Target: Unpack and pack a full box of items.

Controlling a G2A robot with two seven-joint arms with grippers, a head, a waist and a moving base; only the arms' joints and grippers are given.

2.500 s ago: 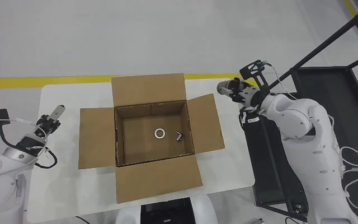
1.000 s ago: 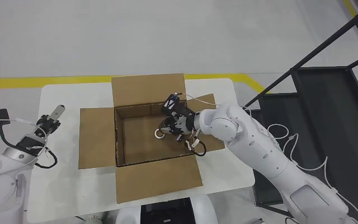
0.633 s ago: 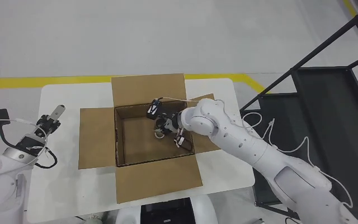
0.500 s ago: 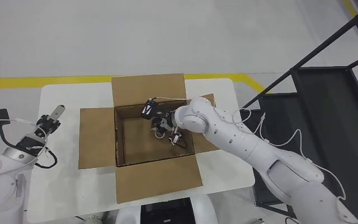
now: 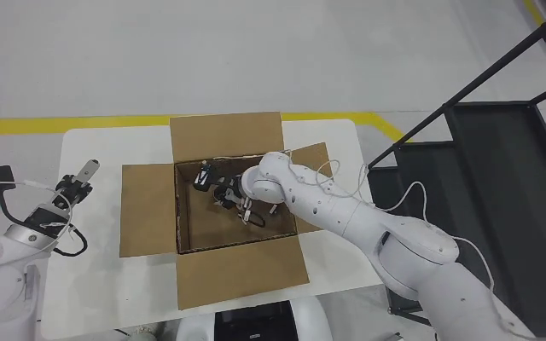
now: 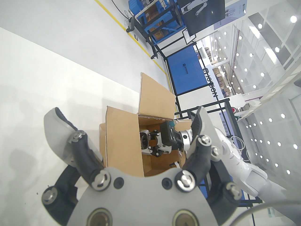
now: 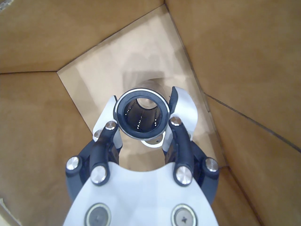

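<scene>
The cardboard box stands in the middle of the white table. Its four flaps are folded outward and lie flat around the opening. The right arm crosses the box's right flap and goes down into the box. The right gripper sits inside, close to the far wall and left of the middle.

That gripper pinches a linear bearing, a metal cylinder with a black ring at the end that faces the wrist camera and rows of small balls along its bore. One white finger presses on each side of the cylinder. A separate pale ring on the box floor shows past the bearing's lower edge, between the fingers. The bearing points down at the brown box floor, where its shadow falls just beyond it. I cannot tell whether its far end touches the floor. In the top view the arm covers the right part of the box floor, so what lies under it is hidden.

The left gripper hangs over the table's left edge, well apart from the box. Its fingers are spread wide with nothing between them, and they point toward the box's left side.

A black metal rack stands off the table's right edge.
</scene>
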